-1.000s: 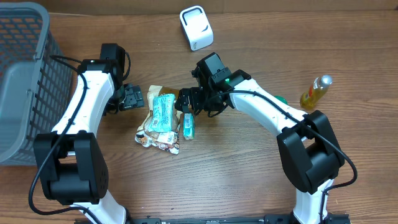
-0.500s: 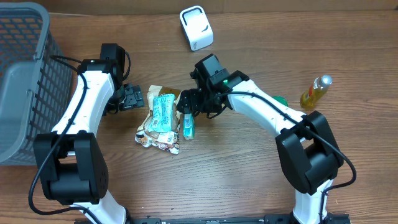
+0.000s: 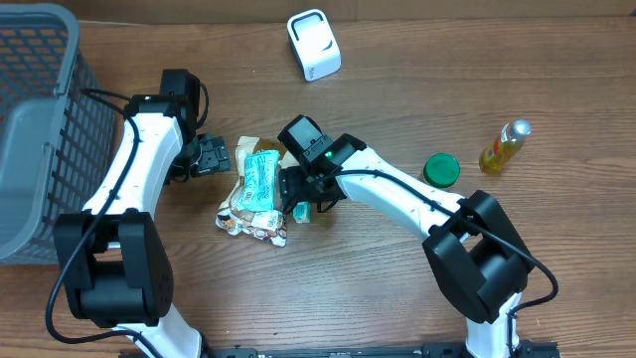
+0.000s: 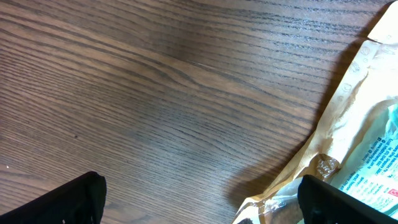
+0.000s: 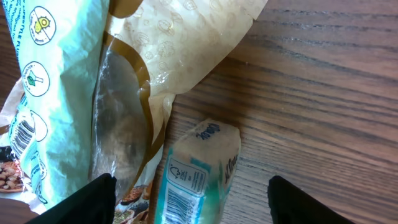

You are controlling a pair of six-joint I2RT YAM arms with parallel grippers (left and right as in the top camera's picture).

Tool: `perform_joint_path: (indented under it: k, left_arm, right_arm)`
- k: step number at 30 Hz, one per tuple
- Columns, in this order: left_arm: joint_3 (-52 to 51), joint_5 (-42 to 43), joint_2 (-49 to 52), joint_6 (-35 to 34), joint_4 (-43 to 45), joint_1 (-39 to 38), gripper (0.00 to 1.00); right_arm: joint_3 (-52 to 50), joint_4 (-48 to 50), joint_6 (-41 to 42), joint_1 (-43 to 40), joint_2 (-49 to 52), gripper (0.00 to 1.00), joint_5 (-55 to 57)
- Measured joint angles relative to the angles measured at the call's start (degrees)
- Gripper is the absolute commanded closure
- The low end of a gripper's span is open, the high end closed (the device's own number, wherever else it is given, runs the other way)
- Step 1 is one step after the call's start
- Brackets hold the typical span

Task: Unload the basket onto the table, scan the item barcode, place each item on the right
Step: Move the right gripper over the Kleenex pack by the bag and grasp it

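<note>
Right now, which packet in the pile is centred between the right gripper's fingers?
The small teal-and-white box with the barcode, centred between the open fingers of the right gripper; the tan bag and pale green pouch lie toward one finger.

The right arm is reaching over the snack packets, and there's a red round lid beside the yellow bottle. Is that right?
Almost. The round lid is green, not red; the overhead view shows it. The right gripper does reach over the snack packets, and the lid is beside the yellow bottle.
</note>
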Motion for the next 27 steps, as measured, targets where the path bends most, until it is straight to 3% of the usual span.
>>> perform_joint_path:
  k: [12,22,27]
  left_arm:
    - [0.0,0.0,0.0,0.0,0.0,0.0,0.00]
    - [0.0,0.0,0.0,0.0,0.0,0.0,0.00]
    - [0.0,0.0,0.0,0.0,0.0,0.0,0.00]
  right_arm:
    - [-3.8,0.9,3.8,2.1,0.0,0.33,4.0]
    - [-4.1,1.1,4.4,2.1,0.0,0.46,4.4]
    - [-4.1,1.3,4.5,2.1,0.0,0.47,4.4]
